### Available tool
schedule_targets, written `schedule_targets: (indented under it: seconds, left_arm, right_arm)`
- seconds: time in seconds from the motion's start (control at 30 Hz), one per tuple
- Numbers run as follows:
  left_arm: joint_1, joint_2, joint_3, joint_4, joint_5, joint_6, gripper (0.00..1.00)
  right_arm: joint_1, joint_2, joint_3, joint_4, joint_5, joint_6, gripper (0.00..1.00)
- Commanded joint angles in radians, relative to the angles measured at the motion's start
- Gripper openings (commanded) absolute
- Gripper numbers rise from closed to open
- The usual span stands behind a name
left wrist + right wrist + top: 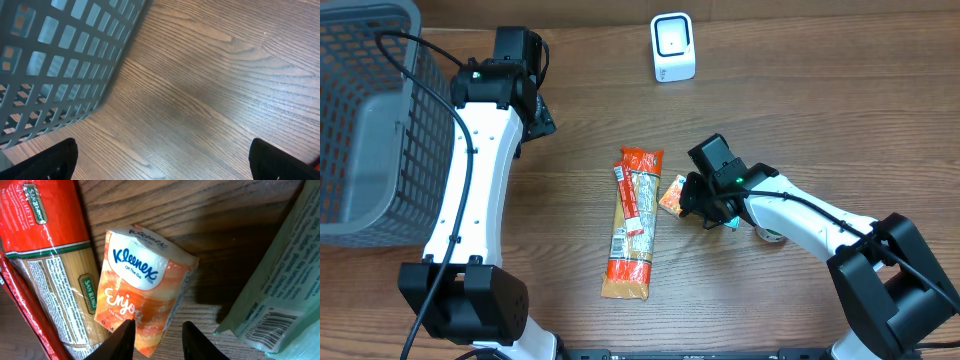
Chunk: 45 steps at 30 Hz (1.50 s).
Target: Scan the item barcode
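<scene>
An orange-and-white Kleenex tissue pack (142,292) lies flat on the wood table, also seen in the overhead view (671,196). My right gripper (157,340) stands over the pack's lower corner with its jaws narrowed. One finger (124,341) overlaps the pack, while the other sits beside its edge with a thin strip of wood showing between; whether they pinch it is unclear. From above, the right gripper (705,205) is just right of the pack. The white barcode scanner (672,48) stands at the table's far edge. My left gripper (165,165) is open over bare wood near the basket.
A long red spaghetti pack (634,224) lies left of the tissue pack, touching it. A pale green packet with a printed barcode (277,295) lies to the right, under my right arm. A grey mesh basket (370,120) fills the left side.
</scene>
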<state>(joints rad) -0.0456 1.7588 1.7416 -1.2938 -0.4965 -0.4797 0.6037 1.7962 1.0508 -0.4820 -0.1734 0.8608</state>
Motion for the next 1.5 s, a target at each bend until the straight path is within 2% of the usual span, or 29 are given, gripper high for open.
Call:
schedule_targets:
  seconds: [0.0,0.57,0.8,1.47]
  left_arm:
    - [-0.001,-0.007,0.013,0.001,0.004,-0.003,1.0]
    - [-0.001,-0.007,0.013,0.001,0.004,-0.003,1.0]
    - [-0.002,-0.007,0.013,0.001,0.004,-0.003,1.0]
    - [-0.001,-0.007,0.013,0.001,0.004,-0.003,1.0]
  right_arm:
    - [0.003,0.002,-0.008,0.006,0.014,0.004,0.34]
    - [0.003,0.002,-0.021,0.021,0.015,0.062,0.34]
    - [0.003,0.002,-0.082,0.103,0.014,0.099,0.34]
    - [0.003,0.002,-0.084,0.122,0.041,0.101,0.33]
